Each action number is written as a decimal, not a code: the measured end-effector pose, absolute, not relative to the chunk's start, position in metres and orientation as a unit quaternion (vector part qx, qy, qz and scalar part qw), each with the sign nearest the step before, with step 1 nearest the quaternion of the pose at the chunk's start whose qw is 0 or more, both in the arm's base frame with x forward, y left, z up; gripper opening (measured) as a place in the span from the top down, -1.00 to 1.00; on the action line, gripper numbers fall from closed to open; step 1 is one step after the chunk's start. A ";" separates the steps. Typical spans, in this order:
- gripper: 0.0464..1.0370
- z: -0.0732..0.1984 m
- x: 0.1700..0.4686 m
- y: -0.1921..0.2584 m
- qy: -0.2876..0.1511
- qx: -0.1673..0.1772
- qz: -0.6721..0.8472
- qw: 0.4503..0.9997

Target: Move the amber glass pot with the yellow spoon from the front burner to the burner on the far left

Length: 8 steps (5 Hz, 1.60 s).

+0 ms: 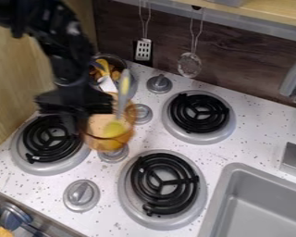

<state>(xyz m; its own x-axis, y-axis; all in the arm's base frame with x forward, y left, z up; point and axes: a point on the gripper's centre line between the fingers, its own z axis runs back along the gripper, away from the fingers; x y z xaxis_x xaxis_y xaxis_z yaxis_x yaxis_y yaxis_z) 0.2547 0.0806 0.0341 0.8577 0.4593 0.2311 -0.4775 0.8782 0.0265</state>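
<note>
To carry the see-through amber cup (100,124) well, I keep it level and ease it along, so the upright utensil (124,90) leaning out of it doesn't tip or knock the bowl (132,85) behind. The cup looks round and open-topped, with something yellow inside, poised over the knobs (113,154) between the burners (34,139); my tool (89,113) appears closed on its rim.

From the centre, passage opens over the burner (199,112) at three o'clock. The orange cup (110,132) blocks eight, the strainer (189,65) one, the faucet (292,79) two.
</note>
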 end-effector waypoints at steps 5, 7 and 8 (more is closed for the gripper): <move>0.93 -0.014 0.240 0.177 -0.105 0.060 0.277 0.953; 0.86 -0.014 0.238 0.190 -0.110 0.060 0.287 0.950; 0.49 -0.014 0.240 0.191 -0.117 0.059 0.292 0.947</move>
<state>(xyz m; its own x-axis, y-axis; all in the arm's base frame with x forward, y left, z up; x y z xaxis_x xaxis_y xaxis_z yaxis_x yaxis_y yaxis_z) 0.2397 0.1914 -0.0136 0.8020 0.5395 0.2564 -0.5671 0.8225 0.0432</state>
